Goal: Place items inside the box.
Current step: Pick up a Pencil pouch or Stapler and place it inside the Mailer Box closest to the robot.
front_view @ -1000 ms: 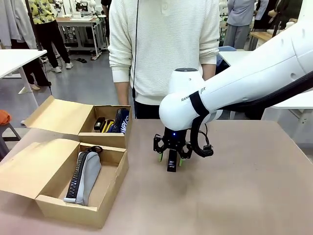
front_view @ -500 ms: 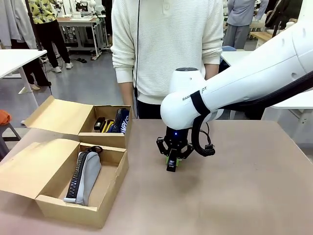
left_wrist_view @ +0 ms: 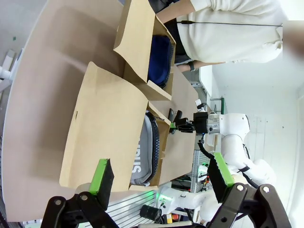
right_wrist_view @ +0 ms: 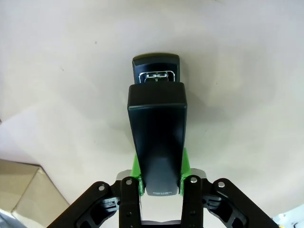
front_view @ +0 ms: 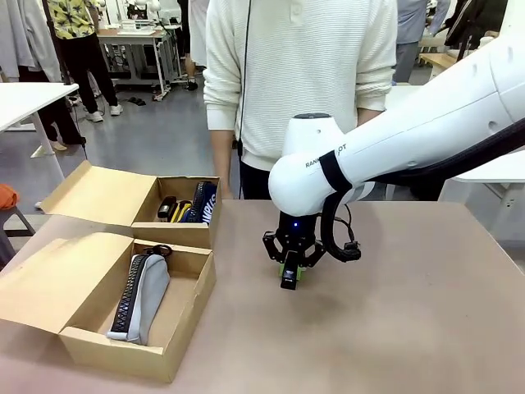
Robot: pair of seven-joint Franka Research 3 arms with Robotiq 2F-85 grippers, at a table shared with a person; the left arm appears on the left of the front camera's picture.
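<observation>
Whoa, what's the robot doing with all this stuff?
The robot's right gripper is clamped on a black stapler, low at the middle of the table. Its left gripper hangs open. A grey pencil case lies in the near cardboard box, a dark blue pouch in the far box. A person stands across the table.

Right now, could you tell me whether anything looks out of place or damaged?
Nothing is spilled or damaged. Only a black stapler is unboxed, clamped in the right pincer low over the table; the grey pencil case lies slanted in the near box.
</observation>
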